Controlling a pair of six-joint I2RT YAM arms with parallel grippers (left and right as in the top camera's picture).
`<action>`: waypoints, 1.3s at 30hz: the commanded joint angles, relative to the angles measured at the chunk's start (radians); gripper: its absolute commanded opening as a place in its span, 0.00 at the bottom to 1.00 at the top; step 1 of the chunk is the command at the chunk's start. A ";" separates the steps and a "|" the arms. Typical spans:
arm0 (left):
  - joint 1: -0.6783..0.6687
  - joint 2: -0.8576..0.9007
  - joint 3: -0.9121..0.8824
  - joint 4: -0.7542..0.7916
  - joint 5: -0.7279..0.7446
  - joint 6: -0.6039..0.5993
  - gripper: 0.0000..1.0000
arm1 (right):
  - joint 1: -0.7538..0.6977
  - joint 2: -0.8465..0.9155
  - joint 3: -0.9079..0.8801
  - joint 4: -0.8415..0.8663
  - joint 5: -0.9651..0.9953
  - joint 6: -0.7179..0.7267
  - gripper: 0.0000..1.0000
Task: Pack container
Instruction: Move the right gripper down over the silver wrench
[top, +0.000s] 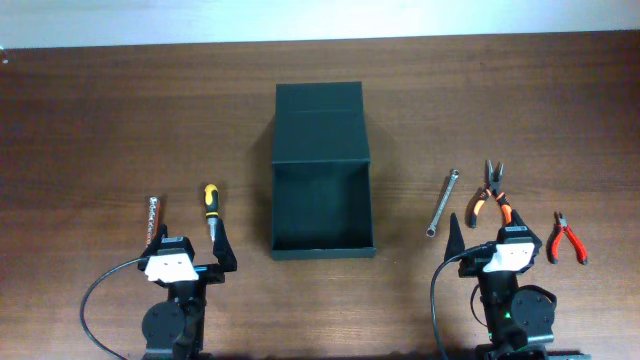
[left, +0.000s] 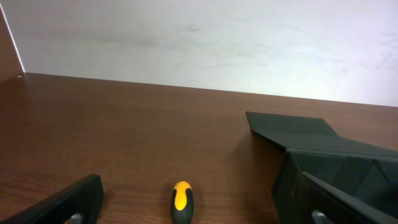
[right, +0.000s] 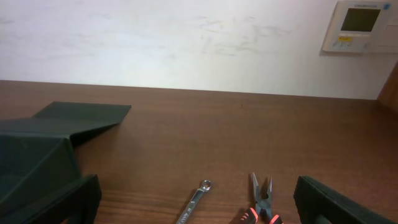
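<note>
The container (top: 322, 215), a dark green-black box, stands open at the table's middle, its flap lid (top: 320, 125) laid back on the far side. It shows at the right of the left wrist view (left: 336, 165) and at the left of the right wrist view (right: 37, 143). My left gripper (top: 195, 250) is open and empty, just in front of a yellow-and-black screwdriver (top: 210, 205), which also shows between the fingers in the left wrist view (left: 182, 200). My right gripper (top: 492, 235) is open and empty in front of a silver wrench (top: 442, 202) and orange-handled pliers (top: 493, 192).
A metal bit strip (top: 153, 218) lies left of the screwdriver. Small red-handled cutters (top: 566, 240) lie at the far right. The wrench (right: 196, 200) and pliers (right: 262, 202) show in the right wrist view. A wall with a thermostat panel (right: 359, 26) is behind the table.
</note>
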 joint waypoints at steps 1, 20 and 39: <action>0.005 -0.008 -0.003 -0.004 0.010 -0.006 0.99 | -0.003 -0.010 -0.004 -0.010 0.009 -0.006 0.99; 0.005 -0.008 -0.003 -0.003 0.011 -0.006 0.99 | -0.004 -0.010 -0.004 -0.002 0.009 -0.006 0.99; 0.006 0.726 0.807 -0.467 0.087 -0.001 0.99 | -0.008 0.669 0.803 -0.610 -0.105 0.257 0.99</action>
